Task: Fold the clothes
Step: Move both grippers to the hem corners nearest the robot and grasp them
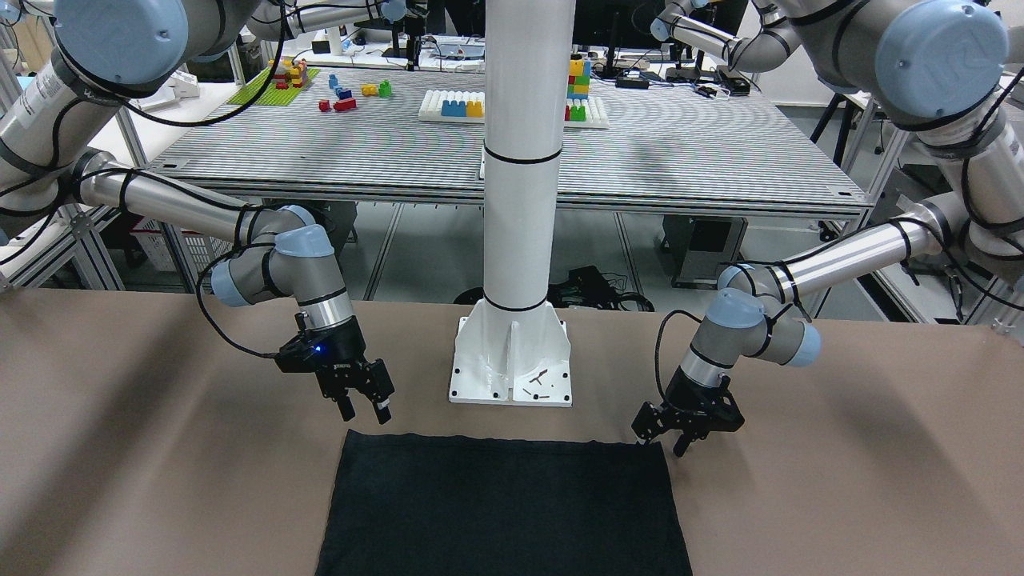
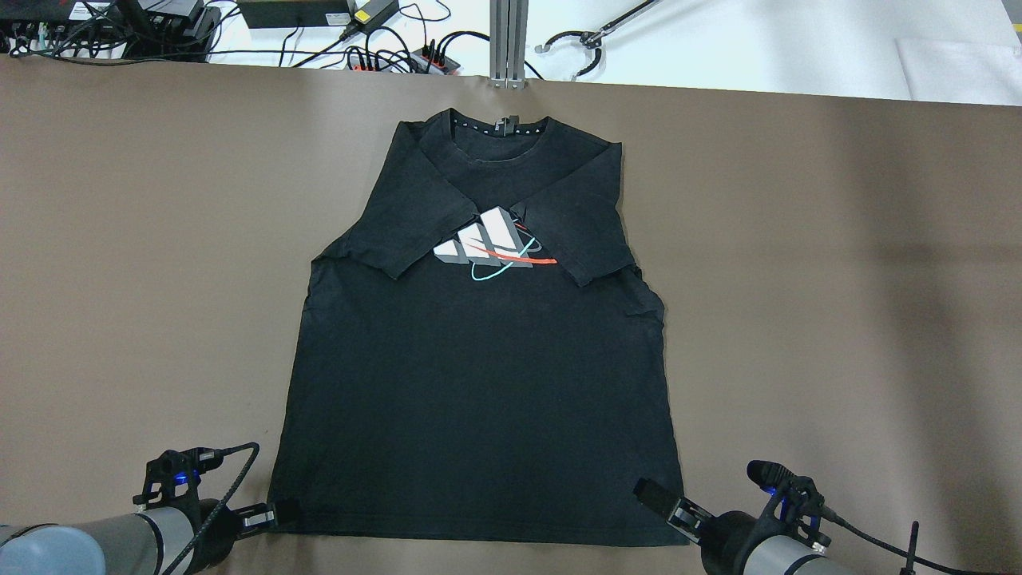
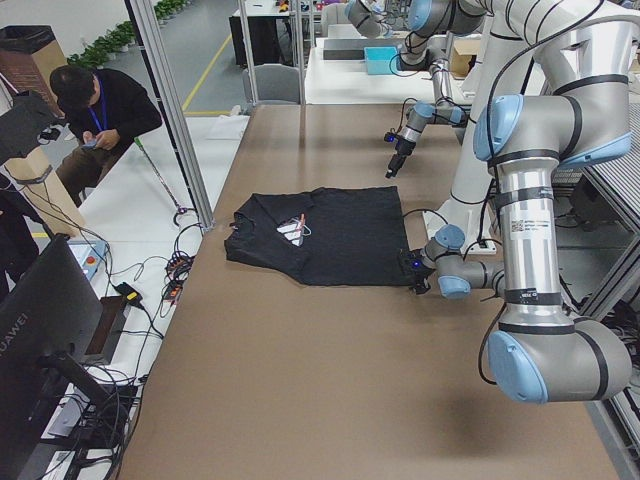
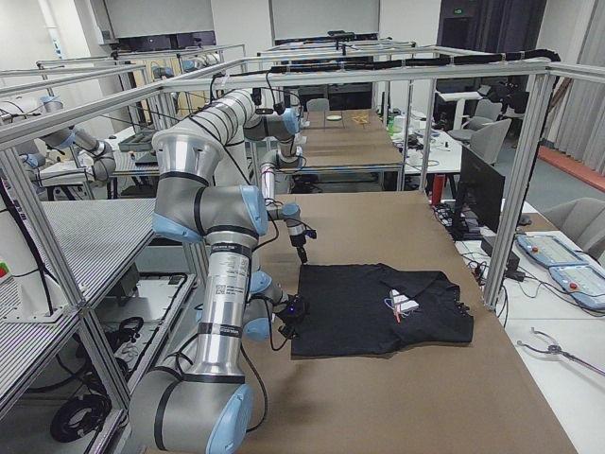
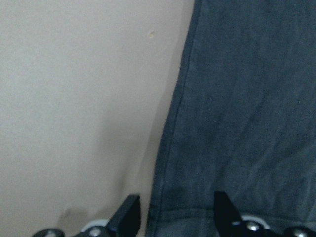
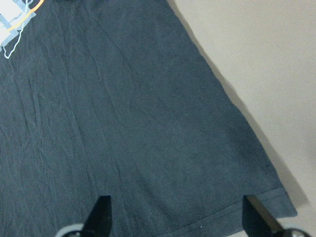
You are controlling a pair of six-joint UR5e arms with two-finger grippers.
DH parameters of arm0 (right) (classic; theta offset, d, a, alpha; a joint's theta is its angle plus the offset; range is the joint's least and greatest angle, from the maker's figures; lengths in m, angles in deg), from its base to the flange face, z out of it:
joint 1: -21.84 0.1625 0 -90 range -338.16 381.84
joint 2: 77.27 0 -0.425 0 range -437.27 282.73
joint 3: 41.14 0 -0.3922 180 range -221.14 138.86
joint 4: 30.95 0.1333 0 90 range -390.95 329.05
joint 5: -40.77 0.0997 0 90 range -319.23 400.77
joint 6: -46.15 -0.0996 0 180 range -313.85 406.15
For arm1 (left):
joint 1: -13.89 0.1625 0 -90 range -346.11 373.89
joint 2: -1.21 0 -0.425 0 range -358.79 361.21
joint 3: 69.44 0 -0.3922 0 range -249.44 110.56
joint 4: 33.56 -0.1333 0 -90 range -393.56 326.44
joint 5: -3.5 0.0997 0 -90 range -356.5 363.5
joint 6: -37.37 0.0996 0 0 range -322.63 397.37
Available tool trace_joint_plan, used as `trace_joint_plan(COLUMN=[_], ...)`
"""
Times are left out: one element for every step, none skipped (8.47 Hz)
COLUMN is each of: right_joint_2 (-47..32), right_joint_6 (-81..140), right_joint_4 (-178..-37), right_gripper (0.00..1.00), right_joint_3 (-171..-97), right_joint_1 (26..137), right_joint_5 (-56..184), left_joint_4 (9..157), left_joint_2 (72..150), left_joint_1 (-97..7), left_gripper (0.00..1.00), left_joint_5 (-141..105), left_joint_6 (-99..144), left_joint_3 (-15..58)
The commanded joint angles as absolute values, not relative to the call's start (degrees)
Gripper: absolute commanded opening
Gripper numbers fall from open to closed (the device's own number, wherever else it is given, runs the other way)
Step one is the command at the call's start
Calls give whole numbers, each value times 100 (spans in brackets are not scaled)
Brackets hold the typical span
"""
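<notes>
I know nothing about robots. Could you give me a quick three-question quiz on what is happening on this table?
1. True or false: the T-shirt has its sleeves spread out to the sides.
2. Where do the left gripper and right gripper hang? A) by the collar B) by the corners of the bottom hem C) over the logo
3. Fill in: both grippers' jaws are ____.
Key: 1 false, the sleeves are folded in over the chest. 2 B. 3 open.
</notes>
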State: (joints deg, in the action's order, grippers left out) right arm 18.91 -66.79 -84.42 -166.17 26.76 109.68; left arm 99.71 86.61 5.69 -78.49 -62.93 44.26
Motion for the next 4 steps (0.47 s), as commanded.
trace_joint_plan(right_joint_2=[1905,1914,1940,1993], right_joint_6=[-6679,-6679,-6670,-6670], right_joint_4=[-8438,-8438,-8473,-8491], right_gripper=[94,94,94,94], right_joint_3=[-16612,-16612,-16595,-16507], right_joint_1=[2676,2676,2684,2676], right_joint_5=[10977,10977,10977,10977], left_joint_4=[9985,9977,9985,9986], left_joint_2=[8663,8663,8655,8672], left_joint_1=[615,598,581,580], left_gripper=[33,7,0,0], left_joint_5=[-7850,-7850,-7850,-7859], left_joint_6=[-6291,-6282,-6256,-6212], left_joint_3=[4420,4420,4481,4508])
